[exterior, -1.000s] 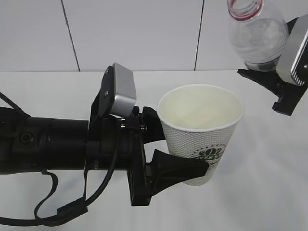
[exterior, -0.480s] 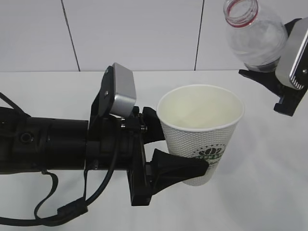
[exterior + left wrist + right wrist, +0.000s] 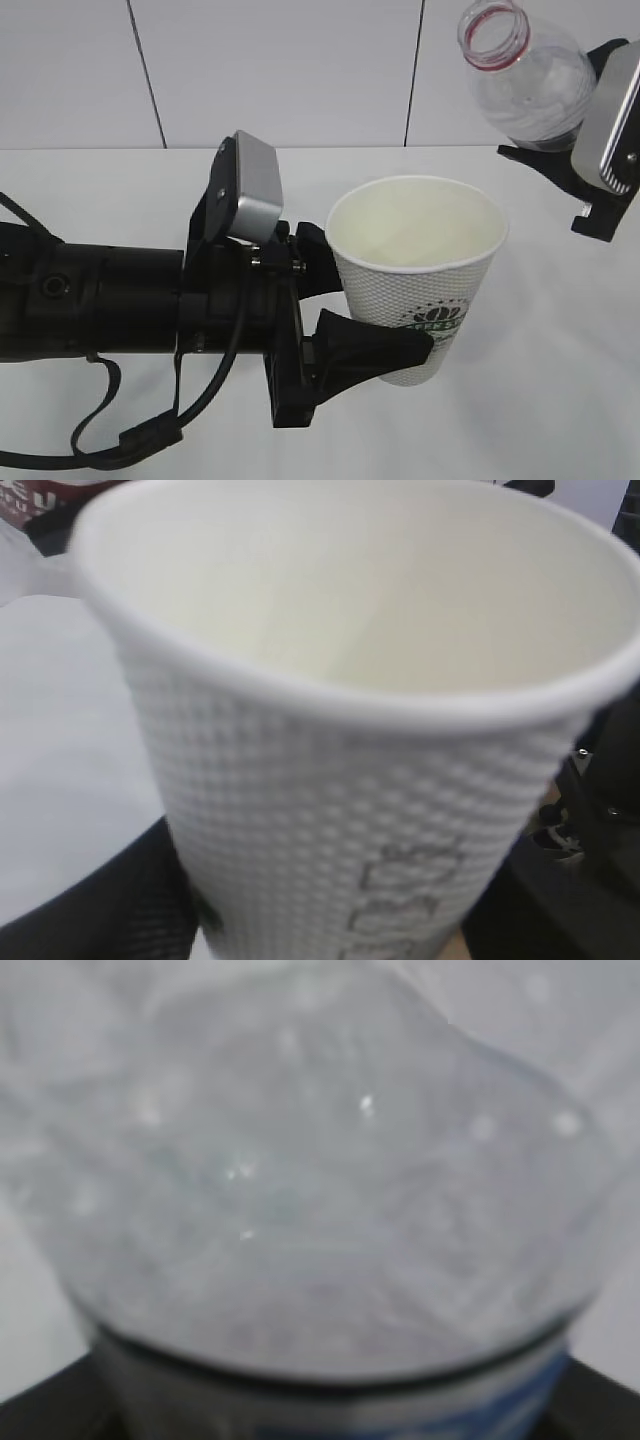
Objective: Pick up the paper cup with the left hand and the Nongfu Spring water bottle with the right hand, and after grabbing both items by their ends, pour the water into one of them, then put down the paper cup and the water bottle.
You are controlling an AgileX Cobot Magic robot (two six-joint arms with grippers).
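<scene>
The left gripper (image 3: 372,303) holds the paper cup (image 3: 420,280) by its lower half, one black finger on the far side and one on the near side of the dimpled wall, and the cup stands upright well above the white table (image 3: 560,400). Its cream inside looks dry and empty. At the upper right, the right gripper (image 3: 560,160) clamps the clear bottle (image 3: 528,75) round its body. The bottle is raised above and to the right of the cup, and its open red-ringed mouth (image 3: 492,22) tips to the left. The right wrist view is too blurred to show how much water is inside.

The step in hand appears to be bringing the bottle over for the pour. To do it well, the mouth should come over the middle of the cup's opening before the bottle tilts further, since for now it sits right of the rim. The tilt should grow slowly, so that the water falls as a thin stream and does not splash. The cup should be kept level and steady, and the grip on its thin wall should stay gentle, as a harder squeeze could buckle it.
</scene>
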